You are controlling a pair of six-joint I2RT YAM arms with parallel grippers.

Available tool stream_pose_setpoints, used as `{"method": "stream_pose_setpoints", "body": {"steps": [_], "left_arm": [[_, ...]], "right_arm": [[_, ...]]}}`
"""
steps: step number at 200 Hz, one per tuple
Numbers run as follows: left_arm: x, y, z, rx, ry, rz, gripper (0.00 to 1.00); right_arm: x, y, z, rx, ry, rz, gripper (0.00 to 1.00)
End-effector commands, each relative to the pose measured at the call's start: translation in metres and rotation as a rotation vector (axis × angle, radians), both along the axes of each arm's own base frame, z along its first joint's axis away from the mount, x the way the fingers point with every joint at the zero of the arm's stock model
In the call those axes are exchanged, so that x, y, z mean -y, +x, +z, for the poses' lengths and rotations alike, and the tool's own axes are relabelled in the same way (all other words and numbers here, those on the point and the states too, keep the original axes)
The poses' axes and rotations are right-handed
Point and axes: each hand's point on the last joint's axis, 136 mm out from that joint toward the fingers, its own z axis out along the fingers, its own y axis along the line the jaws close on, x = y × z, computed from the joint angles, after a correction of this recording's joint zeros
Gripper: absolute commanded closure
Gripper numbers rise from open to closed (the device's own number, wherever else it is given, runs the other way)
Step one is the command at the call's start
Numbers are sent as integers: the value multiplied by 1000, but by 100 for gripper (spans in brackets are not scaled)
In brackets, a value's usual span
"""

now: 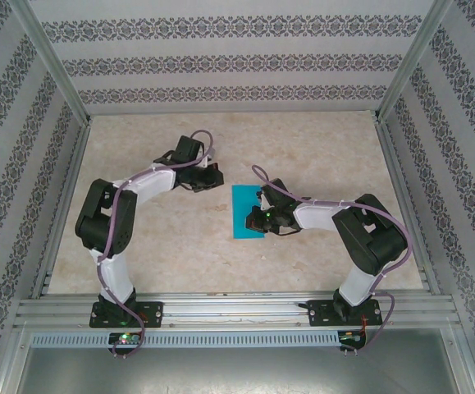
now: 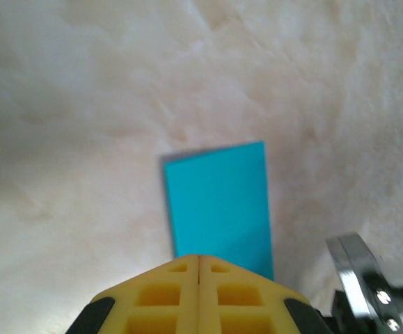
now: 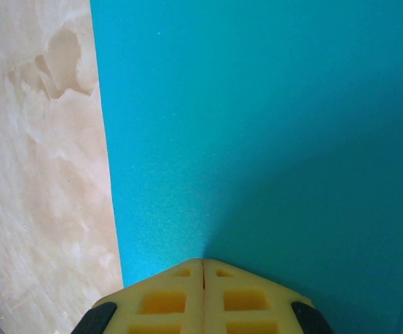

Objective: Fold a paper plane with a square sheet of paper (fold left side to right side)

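The turquoise-blue sheet of paper (image 1: 244, 212) lies flat on the table as an upright rectangle, narrower than it is tall. My right gripper (image 1: 260, 215) is shut, its yellow tips (image 3: 202, 263) low over the sheet's right part; the paper (image 3: 257, 139) spreads out ahead of them. My left gripper (image 1: 217, 177) is shut too and hangs above the bare table, up and to the left of the sheet. Seen from the left wrist, the paper (image 2: 218, 209) lies just beyond the closed fingertips (image 2: 199, 257). Nothing is held in either gripper.
The marbled beige tabletop (image 1: 155, 246) is walled by patterned panels on three sides. A metal rail (image 1: 237, 310) runs along the near edge with both arm bases on it. Part of the right arm's metal fitting (image 2: 368, 278) is in the left wrist view.
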Motion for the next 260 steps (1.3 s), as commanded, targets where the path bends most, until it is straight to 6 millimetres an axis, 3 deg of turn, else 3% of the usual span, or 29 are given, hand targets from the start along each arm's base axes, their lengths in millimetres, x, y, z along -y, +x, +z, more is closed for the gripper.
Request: {"method": "stream_pose_setpoints", "body": {"steps": [1, 21, 67, 131, 178, 209, 228, 260], "left_arm": [[23, -20, -16, -47, -16, -27, 100], [37, -24, -24, -67, -15, -53, 100], [48, -27, -47, -116, -5, -82, 100], [37, -40, -81, -186, 87, -83, 100], [27, -55, -97, -224, 140, -75, 100], [22, -63, -104, -243, 178, -66, 100], [21, -66, -106, -250, 188, -63, 100], [21, -68, -106, -253, 194, -65, 100]], "right_arm": [[27, -27, -42, -127, -140, -32, 100], [27, -27, -42, -127, -142, -29, 100], [29, -29, -43, -127, -150, -22, 100], [19, -23, -30, -101, -103, 7, 100], [2, 4, 25, 6, 29, 20, 79], [14, 16, 56, 63, 85, 0, 62], [33, 12, 56, 55, 68, -12, 55], [53, -6, 42, -30, 76, -22, 53]]}}
